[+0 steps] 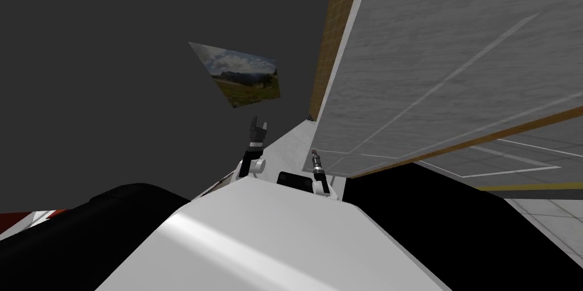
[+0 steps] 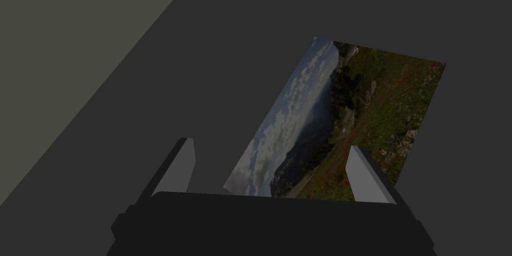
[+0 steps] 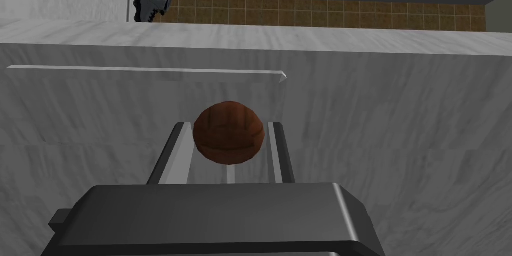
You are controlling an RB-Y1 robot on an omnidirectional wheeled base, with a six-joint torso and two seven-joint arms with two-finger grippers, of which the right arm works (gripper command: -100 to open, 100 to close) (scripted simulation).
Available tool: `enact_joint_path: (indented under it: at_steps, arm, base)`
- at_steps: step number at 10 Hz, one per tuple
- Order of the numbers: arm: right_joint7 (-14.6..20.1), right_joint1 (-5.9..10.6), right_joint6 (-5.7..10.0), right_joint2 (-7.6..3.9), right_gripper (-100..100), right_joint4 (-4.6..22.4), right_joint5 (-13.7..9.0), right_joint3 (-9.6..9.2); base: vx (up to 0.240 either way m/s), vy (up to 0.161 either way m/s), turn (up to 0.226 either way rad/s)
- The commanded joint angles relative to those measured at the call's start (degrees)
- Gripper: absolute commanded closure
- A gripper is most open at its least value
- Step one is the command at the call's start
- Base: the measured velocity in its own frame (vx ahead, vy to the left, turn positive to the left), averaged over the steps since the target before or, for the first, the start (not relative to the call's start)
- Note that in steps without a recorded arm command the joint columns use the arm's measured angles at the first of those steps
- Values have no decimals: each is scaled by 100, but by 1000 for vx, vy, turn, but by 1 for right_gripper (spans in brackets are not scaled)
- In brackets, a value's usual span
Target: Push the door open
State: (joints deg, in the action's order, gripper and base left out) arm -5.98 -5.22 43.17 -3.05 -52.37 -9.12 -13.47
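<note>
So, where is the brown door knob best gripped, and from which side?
Grip the knob across its widest middle, coming straight at the door face. It is a ball standing out from the flat panel; the fingers of the right pincer are open at both its sides.

Head view: taken from above, steeply downward and rolled, with a dark wall [image 1: 114, 48] at left and the pale door [image 1: 455, 48] at right. Left wrist view: directed along the left claw [image 2: 270, 150], fingers spread, toward the landscape picture [image 2: 350, 117] on that wall, which is shared with the head view. Right wrist view: held close to the door, where the brown knob [image 3: 229, 133] is between the open fingers of the right claw [image 3: 229, 123]. The door and tiled wall [image 3: 325, 11] are shared with the head view.
</note>
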Motion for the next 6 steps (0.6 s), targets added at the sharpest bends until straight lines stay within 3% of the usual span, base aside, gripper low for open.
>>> enact_joint_path:
  at_steps: [1,6]
  arm:
    - [-26,39,-10,-33,100,27,-50,132]
    - [-93,140,-35,-26,100,99,-181,473]
  base:
    - [111,72,-70]
    - [195,99,-73]
